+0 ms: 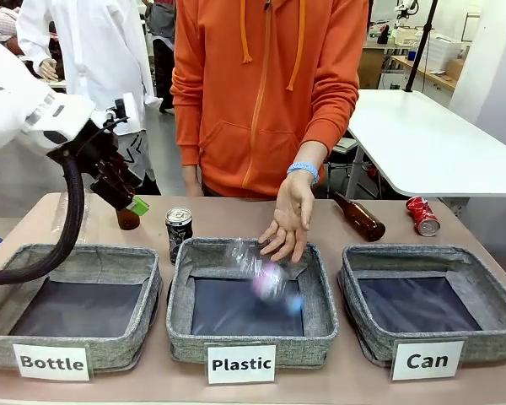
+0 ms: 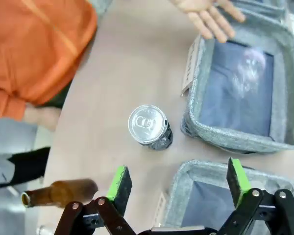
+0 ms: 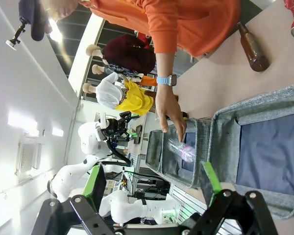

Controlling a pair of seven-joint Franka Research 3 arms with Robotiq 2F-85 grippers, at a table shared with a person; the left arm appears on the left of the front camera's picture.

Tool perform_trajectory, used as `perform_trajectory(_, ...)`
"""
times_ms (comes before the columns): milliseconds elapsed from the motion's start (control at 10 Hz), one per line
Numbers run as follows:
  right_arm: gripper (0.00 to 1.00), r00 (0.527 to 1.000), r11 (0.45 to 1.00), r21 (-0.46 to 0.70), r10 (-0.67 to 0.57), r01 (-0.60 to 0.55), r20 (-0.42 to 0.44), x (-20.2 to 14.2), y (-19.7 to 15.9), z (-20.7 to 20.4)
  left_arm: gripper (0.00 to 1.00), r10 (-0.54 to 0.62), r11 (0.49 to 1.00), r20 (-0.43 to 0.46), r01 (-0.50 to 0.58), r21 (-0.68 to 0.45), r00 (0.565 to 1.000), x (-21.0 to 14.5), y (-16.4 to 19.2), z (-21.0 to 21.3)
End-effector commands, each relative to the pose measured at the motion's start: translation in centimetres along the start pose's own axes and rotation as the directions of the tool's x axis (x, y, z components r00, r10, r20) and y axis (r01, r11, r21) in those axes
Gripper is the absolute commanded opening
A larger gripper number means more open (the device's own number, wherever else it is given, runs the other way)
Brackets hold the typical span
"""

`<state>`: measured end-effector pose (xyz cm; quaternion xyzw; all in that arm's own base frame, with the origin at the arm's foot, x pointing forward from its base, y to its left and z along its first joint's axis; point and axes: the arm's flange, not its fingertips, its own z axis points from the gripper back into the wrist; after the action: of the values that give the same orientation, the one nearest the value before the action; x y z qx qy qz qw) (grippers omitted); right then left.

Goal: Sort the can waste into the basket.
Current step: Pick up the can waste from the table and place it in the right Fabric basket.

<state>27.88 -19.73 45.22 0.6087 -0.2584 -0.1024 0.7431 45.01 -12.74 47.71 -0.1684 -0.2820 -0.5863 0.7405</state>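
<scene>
1. Three grey fabric baskets line the near edge of the worktop (image 1: 236,216). Their white signs read "Bottle", "Plastic" and "Can".
2. The "Can" basket (image 1: 430,257) sits at 3 o'clock of the row, showing its dark inside.
3. The black can (image 1: 179,229) stands upright on the worktop at 11 o'clock of the "Plastic" basket (image 1: 179,297), just beside its far corner. Its white print is too small to read. In the left wrist view its silver top faces the camera.
4. The crushed red can (image 1: 422,215) lies on its side at 1 o'clock of the "Can" basket, apart from the rim.
5. A brown bottle (image 1: 360,218) lies on its side at 11 o'clock of the "Can" basket. A second brown bottle (image 1: 128,219) shows at 12 o'clock of the "Bottle" basket (image 1: 76,253), partly hidden by the arm.
6. The person's hand (image 1: 291,224) hangs open over the far rim of the "Plastic" basket. A blurred clear plastic bottle (image 1: 270,277) is just below it.
7. The left pincer (image 2: 179,180) hovers over the worktop with fingers wide apart, gripping nothing. The black can is at 12 o'clock of the gap.
8. The right pincer (image 3: 153,180) also has its fingers spread, with nothing between them. In its own view the "Can" basket lies at 3 o'clock.
</scene>
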Motion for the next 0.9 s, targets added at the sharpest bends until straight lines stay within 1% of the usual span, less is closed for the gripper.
perform_trajectory(0,1.0,1.0,0.999,0.026,0.025,-0.026,0.018,0.3,0.1,-0.1,1.0,-0.033,0.992,0.099,0.045,-0.12,0.995,-4.3,0.0,4.0)
perform_trajectory(100,1.0,1.0,0.999,0.026,0.025,-0.026,0.018,0.3,0.1,-0.1,1.0,-0.065,0.989,0.125,0.081,-0.126,0.99,-6.4,-0.5,5.8)
perform_trajectory(200,1.0,1.0,0.999,0.026,0.025,-0.026,0.018,0.3,0.1,-0.1,1.0,-0.091,0.977,0.121,0.113,-0.183,0.988,-7.0,-0.3,5.4)
perform_trajectory(400,1.0,1.0,0.999,0.026,0.025,-0.026,0.018,0.3,0.1,-0.1,1.0,-0.124,0.977,0.07,0.134,-0.167,0.99,-5.2,1.0,2.0)
perform_trajectory(500,1.0,1.0,0.999,0.026,0.025,-0.026,0.018,0.3,0.1,-0.1,1.0,-0.165,0.96,0.095,0.182,-0.213,0.982,-4.3,2.2,0.0)
perform_trajectory(600,1.0,1.0,0.999,0.026,0.025,-0.026,0.018,0.3,0.1,-0.1,1.0,-0.191,0.959,0.095,0.206,-0.196,0.977,-3.6,3.7,-2.6)
perform_trajectory(700,1.0,1.0,0.999,0.026,0.025,-0.026,0.018,0.3,0.1,-0.1,1.0,-0.18,0.943,0.097,0.2,-0.266,0.979,-3.3,4.8,-4.4)
perform_trajectory(800,1.0,1.0,0.999,0.026,0.025,-0.026,0.018,0.3,0.1,-0.1,1.0,-0.168,0.934,0.081,0.185,-0.305,0.982,-3.4,5.1,-5.8)
